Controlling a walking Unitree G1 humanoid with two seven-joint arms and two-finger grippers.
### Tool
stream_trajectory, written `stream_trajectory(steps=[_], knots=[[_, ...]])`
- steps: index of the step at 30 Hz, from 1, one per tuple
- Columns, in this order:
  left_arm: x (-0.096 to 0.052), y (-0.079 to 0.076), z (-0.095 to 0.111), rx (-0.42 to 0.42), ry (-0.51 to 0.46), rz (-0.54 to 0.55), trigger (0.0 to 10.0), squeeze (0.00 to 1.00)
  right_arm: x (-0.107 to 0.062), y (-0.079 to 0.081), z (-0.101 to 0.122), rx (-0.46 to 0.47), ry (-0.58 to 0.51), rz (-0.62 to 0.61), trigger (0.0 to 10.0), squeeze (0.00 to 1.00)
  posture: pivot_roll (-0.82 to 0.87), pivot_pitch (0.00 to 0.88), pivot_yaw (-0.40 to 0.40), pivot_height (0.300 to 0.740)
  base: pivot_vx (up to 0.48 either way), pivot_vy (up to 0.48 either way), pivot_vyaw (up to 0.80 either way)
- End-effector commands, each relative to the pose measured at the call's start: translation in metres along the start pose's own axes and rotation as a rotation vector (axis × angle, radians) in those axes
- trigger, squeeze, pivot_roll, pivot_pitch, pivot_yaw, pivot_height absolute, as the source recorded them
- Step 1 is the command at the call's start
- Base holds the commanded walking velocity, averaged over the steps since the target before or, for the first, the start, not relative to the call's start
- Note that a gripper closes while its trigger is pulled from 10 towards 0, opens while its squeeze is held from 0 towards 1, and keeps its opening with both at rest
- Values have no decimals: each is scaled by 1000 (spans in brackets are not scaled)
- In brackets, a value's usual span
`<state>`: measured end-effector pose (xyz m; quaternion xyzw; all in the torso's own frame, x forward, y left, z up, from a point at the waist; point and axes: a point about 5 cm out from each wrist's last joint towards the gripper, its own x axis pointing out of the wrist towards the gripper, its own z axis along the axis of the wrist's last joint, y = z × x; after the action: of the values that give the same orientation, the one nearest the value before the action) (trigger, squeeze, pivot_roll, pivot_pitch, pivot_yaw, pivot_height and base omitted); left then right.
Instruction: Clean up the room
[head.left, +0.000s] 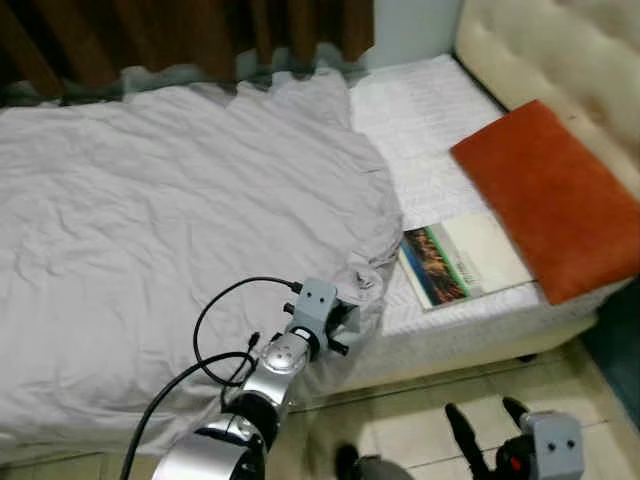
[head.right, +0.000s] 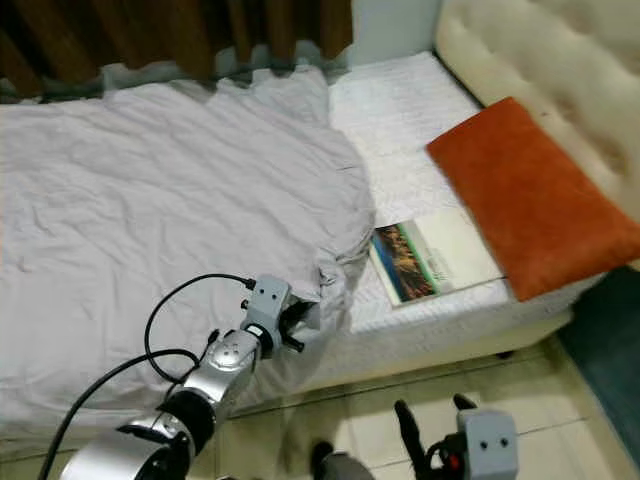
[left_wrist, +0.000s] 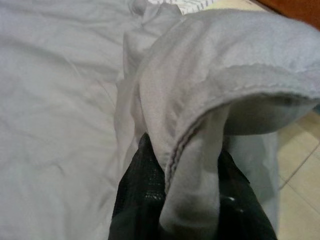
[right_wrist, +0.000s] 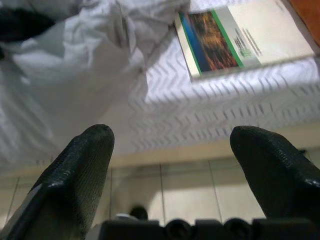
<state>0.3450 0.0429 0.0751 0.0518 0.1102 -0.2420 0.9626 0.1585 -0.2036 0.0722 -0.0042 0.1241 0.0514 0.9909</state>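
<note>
The near right corner of the grey blanket (left_wrist: 210, 110) is pinched between the fingers of the left gripper (left_wrist: 192, 200) at the bed's (head.left: 470, 310) near edge. A book (head.left: 465, 262) lies just right, beside an orange pillow (head.left: 550, 195). The right gripper (right_wrist: 172, 150) is held spread wide above the tiled floor (right_wrist: 185, 190).

You're looking at a bed whose white quilted mattress (head.left: 420, 130) lies bare on its right part, with a padded cream headboard (head.left: 560, 50) along the right edge of the view. Behind the bed you can see dark brown curtains (head.left: 180, 35) and a strip of pale wall (head.left: 415, 25). Below the mattress edge you have a floor of light beige tiles (head.left: 440, 400), and at the far right a dark teal patch (head.left: 620, 350) that you can't make out clearly.
</note>
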Motion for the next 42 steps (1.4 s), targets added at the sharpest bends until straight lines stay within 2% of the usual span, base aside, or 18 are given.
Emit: stream_trajectory(steps=[1, 7, 10, 11, 13, 14, 15, 16, 19, 25, 27, 28, 32, 34, 37, 38, 39, 42], knots=[[0, -5, -3, 3, 20, -16, 10000, 0, -4, 0, -7, -8, 37, 5, 10000, 0, -409, 199, 20, 740, 0, -480, 0], [-9, -45, -37, 63, 144, -185, 10000, 0, -6, 2, -12, -16, 77, 52, 10000, 0, -403, 204, 0, 740, 0, -480, 0], [-18, -77, -57, 69, 203, -298, 10000, 0, -5, 4, -12, -19, 85, 69, 10000, 0, -406, 204, -12, 740, 0, -421, 0], [-22, -94, -63, 60, 224, -351, 10000, 0, -5, 5, -12, -21, 87, 75, 10000, 0, -407, 207, -16, 740, 0, -420, 0], [-24, -100, -65, 53, 232, -368, 10000, 0, -5, 5, -12, -21, 88, 77, 10000, 0, -407, 207, -16, 740, 0, -422, 0], [-30, -119, -71, 55, 246, -439, 10000, 0, -5, 5, -13, -24, 93, 87, 10000, 0, -408, 206, -19, 740, 0, 0, 0], [-32, -127, -72, 57, 250, -468, 10000, 0, -5, 6, -13, -25, 96, 90, 10000, 0, -408, 206, -19, 740, 0, 0, 0], [-32, -127, -72, 57, 250, -468, 10000, 0, -5, 6, -13, -25, 96, 90, 10000, 0, -408, 206, -19, 740, 0, 0, 0], [-41, -145, -82, 118, 284, -542, 10000, 0, -4, 7, -13, -25, 101, 100, 10000, 0, -406, 208, -20, 740, 0, 0, 0], [-54, -156, -96, 151, 337, -621, 10000, 0, -6, 8, -14, -24, 107, 109, 10000, 0, -405, 214, -21, 740, 0, 0, 0], [-65, -171, -105, 164, 351, -694, 10000, 0, -7, 9, -16, -25, 118, 120, 10000, 0, -407, 218, -25, 740, 0, 0, 0], [-65, -171, -105, 164, 351, -694, 10000, 0, -7, 9, -16, -25, 118, 120, 10000, 0, -407, 218, -25, 740, 0, 0, 0], [-68, -195, -96, 135, 298, -718, 10000, 0, -8, 9, -17, -31, 125, 128, 10000, 0, -409, 224, -30, 740, 0, 0, 0], [-66, -198, -92, 129, 281, -702, 10000, 0, -9, 9, -17, -33, 127, 130, 10000, 0, -410, 224, -31, 740, 0, 0, 0], [-62, -210, -78, 55, 239, -671, 10000, 0, -10, 9, -17, -44, 132, 139, 10000, 0, -418, 231, -37, 740, 0, 0, 0], [-62, -213, -76, 48, 235, -673, 10000, 439, -10, 9, -17, -46, 133, 141, 10000, 0, -418, 231, -37, 740, 0, 0, 0], [-62, -215, -75, 49, 234, -675, 10000, 1000, -10, 9, -17, -48, 134, 141, 10000, 0, -418, 231, -37, 740, 0, 0, 0], [-62, -229, -62, -16, 190, -714, 10000, 1000, -12, 9, -17, -57, 137, 147, 10000, 0, -427, 239, -39, 740, 0, 0, 0]])
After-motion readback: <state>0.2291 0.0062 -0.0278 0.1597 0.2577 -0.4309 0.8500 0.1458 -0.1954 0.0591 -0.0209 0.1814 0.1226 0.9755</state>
